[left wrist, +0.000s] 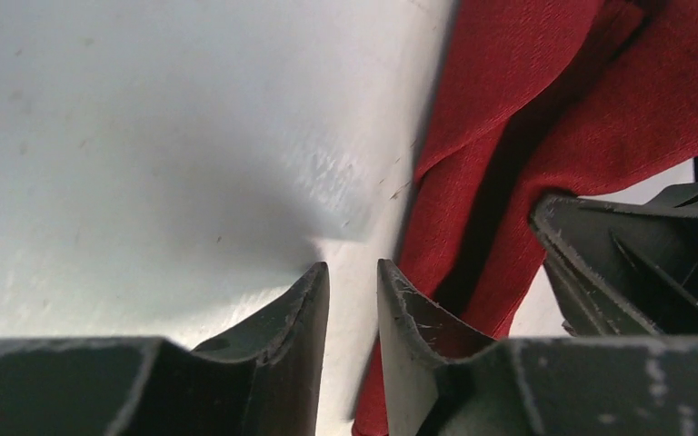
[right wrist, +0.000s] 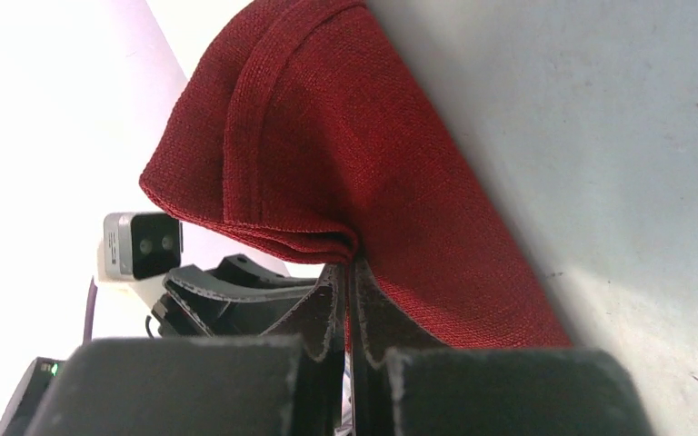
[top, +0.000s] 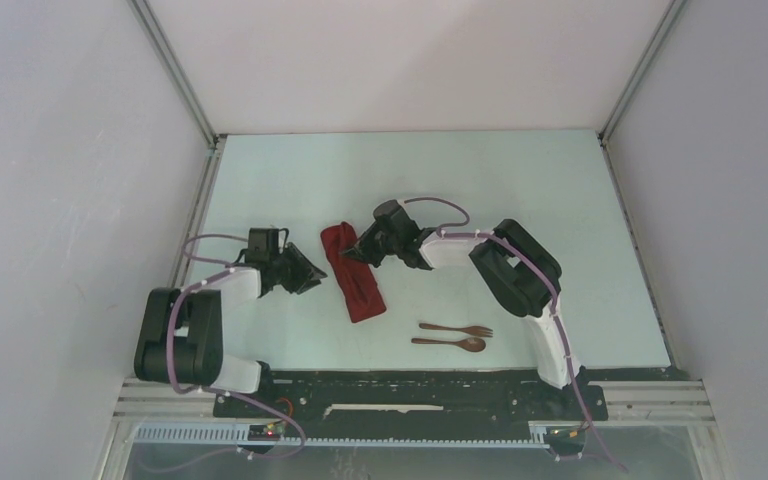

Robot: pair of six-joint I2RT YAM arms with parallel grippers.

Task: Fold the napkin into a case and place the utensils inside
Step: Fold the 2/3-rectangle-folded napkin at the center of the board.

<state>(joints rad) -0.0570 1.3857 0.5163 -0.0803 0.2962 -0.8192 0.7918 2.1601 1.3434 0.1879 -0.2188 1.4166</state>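
Note:
The dark red napkin [top: 352, 272] lies on the table as a long narrow strip, a folded case, running from far to near. My right gripper [top: 361, 249] is shut on the strip's right edge near its far end, and the pinched folds [right wrist: 327, 238] are lifted a little. My left gripper [top: 312, 272] sits just left of the strip, open by a narrow gap with only bare table between its fingers [left wrist: 304, 300]. The cloth [left wrist: 509, 136] lies to its right. The utensils, a brown fork [top: 457, 329] and spoon [top: 450, 343], lie side by side to the right of the napkin's near end.
White walls with metal corner posts [top: 175, 70] close in the pale table [top: 520, 190] on three sides. The black base rail [top: 400, 385] runs along the near edge. The right arm's elbow [top: 515, 265] stands above the table right of the napkin.

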